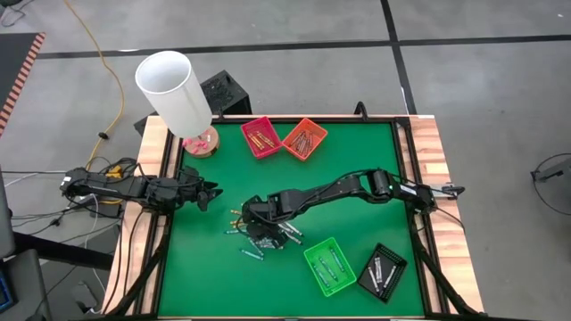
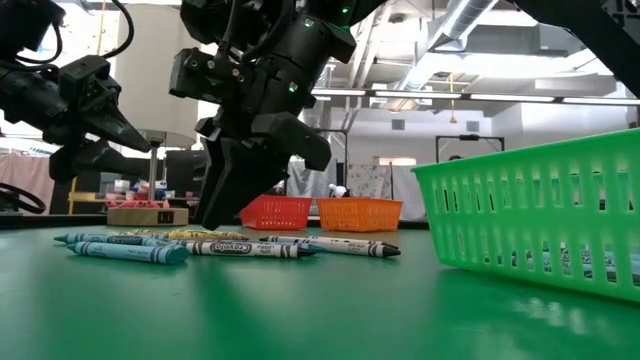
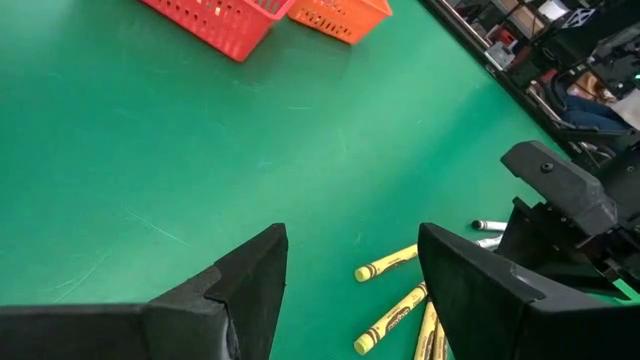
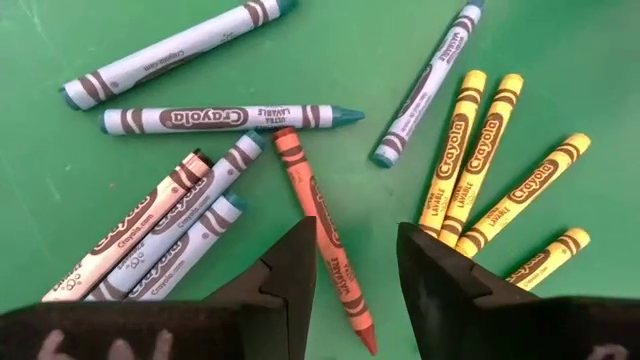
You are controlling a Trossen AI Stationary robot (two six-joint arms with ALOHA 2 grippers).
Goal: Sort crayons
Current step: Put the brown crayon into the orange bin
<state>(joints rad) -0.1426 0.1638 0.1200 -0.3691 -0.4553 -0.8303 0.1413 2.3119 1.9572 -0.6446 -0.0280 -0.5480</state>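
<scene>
— Jaws on the right gripper (image 4: 355, 275)?
— Spread, straddling the orange crayon (image 4: 322, 222) on the bench — its long axis runs along the gap.
— Left gripper (image 3: 350, 285)?
— Spread too, waiting farther off.

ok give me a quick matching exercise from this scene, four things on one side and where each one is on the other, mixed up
Things:
1. right gripper
2. left gripper
3. green basket
4. white cylinder

Places:
A. at the table's far left corner
B. on the near part of the mat, beside the black basket
C. lowered over the loose crayons, fingers either side of an orange one
D. above the mat's left edge, away from the pile

Pairs: 1-C, 2-D, 3-B, 4-A
</scene>
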